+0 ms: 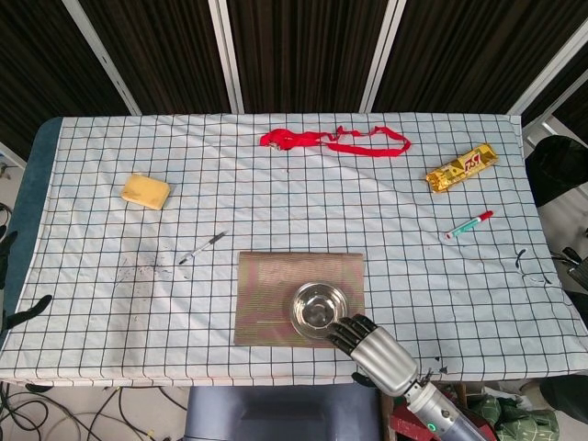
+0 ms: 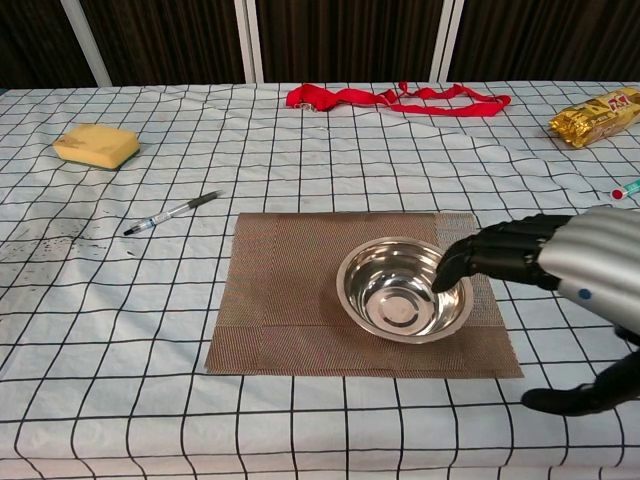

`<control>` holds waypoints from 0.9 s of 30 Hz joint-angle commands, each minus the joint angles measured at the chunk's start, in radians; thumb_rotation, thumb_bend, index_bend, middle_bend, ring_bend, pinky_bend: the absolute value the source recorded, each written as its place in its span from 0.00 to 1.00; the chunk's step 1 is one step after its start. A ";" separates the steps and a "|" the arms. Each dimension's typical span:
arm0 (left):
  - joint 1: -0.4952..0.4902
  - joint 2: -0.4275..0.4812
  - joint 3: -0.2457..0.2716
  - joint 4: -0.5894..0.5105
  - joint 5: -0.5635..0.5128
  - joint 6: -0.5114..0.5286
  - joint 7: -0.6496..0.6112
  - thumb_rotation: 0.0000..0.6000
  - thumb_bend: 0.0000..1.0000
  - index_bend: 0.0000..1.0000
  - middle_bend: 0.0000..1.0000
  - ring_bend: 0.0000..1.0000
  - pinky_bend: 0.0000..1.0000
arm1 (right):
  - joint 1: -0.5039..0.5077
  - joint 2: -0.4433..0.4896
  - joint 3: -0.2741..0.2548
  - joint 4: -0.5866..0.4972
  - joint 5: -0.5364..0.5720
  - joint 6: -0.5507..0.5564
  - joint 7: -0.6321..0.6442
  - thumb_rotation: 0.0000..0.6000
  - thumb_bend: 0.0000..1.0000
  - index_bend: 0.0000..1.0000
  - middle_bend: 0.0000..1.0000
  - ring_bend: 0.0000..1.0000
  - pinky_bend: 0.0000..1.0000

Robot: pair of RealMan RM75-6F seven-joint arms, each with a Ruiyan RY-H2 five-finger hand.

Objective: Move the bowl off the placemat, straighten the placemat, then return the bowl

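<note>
A steel bowl [image 1: 319, 308] [image 2: 403, 290] stands on the right half of a brown woven placemat [image 1: 276, 294] [image 2: 290, 280] near the table's front edge. My right hand [image 1: 372, 344] [image 2: 540, 255] reaches in from the front right. Its dark fingers [image 2: 470, 262] curl over the bowl's right rim. The thumb [image 2: 585, 397] hangs apart, low beside the mat's right corner, and nothing is gripped. Only dark fingertips of my left hand [image 1: 26, 310] show at the far left edge, off the table, spread and holding nothing.
A yellow sponge [image 1: 145, 190] [image 2: 97, 145] lies at the left and a pen [image 1: 203, 246] [image 2: 172, 212] left of the mat. At the back is a red ribbon [image 1: 335, 141] [image 2: 395, 97]. A gold snack packet [image 1: 461, 168] [image 2: 595, 115] and a marker [image 1: 469, 224] lie right.
</note>
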 commanded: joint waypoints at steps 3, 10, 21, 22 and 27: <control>0.001 0.001 -0.005 -0.002 -0.009 -0.001 -0.014 1.00 0.02 0.00 0.00 0.00 0.00 | 0.041 -0.095 0.031 0.049 0.031 -0.069 -0.074 1.00 0.11 0.32 0.23 0.21 0.27; 0.000 0.009 -0.001 -0.012 -0.014 -0.017 -0.023 1.00 0.02 0.00 0.00 0.00 0.00 | 0.074 -0.185 0.075 0.114 0.108 -0.136 -0.140 1.00 0.14 0.33 0.25 0.22 0.27; -0.001 0.016 -0.001 -0.022 -0.023 -0.029 -0.037 1.00 0.02 0.00 0.00 0.00 0.00 | 0.097 -0.244 0.124 0.183 0.185 -0.146 -0.199 1.00 0.16 0.35 0.25 0.22 0.27; -0.001 0.016 -0.001 -0.023 -0.023 -0.029 -0.037 1.00 0.02 0.00 0.00 0.00 0.00 | 0.099 -0.246 0.127 0.189 0.194 -0.148 -0.206 1.00 0.15 0.36 0.25 0.22 0.27; -0.001 0.018 -0.002 -0.026 -0.026 -0.032 -0.038 1.00 0.02 0.00 0.00 0.00 0.00 | 0.106 -0.253 0.132 0.209 0.226 -0.154 -0.221 1.00 0.19 0.43 0.29 0.24 0.28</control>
